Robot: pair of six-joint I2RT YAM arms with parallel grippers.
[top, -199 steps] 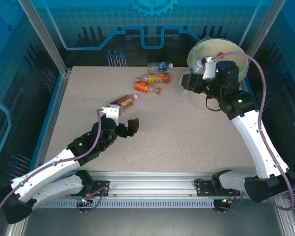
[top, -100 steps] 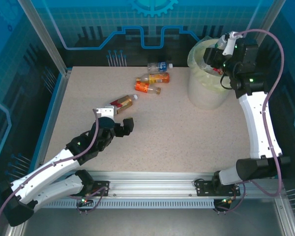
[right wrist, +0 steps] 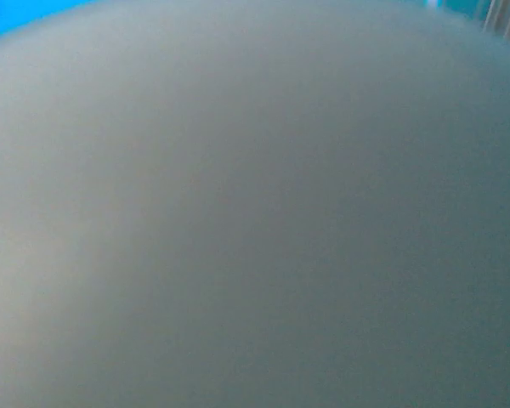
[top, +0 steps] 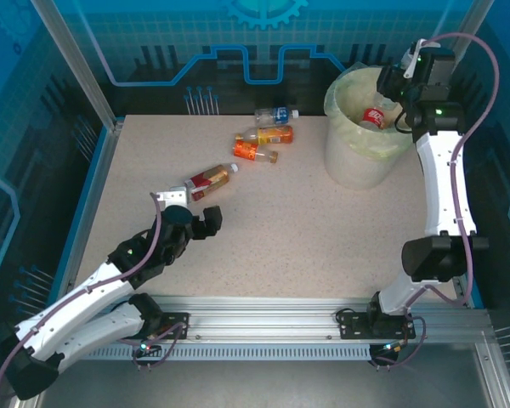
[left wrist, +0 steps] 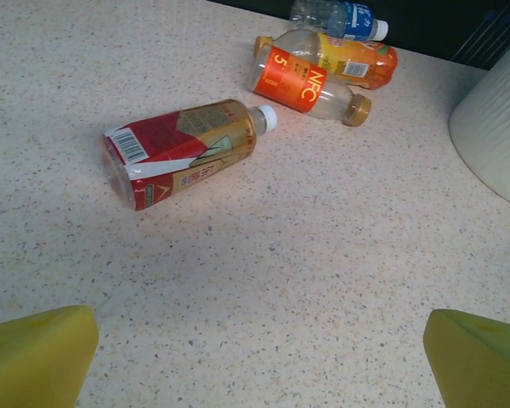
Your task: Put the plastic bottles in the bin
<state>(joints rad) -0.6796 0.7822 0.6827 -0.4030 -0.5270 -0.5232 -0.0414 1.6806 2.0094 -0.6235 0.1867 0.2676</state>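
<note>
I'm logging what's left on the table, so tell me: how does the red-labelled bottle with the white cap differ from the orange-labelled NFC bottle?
The red-labelled amber plastic bottle has a white cap; the orange-labelled clear plastic bottle has a golden-tan one. The red-labelled bottle lies alone; the orange-labelled one lies close beside a yellow-orange bottle. Both lie on their sides on the speckled table.

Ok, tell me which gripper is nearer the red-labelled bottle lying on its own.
Left. The left gripper is just short of that bottle, jaws open toward it; the right gripper is across the table, over the bin.
</note>
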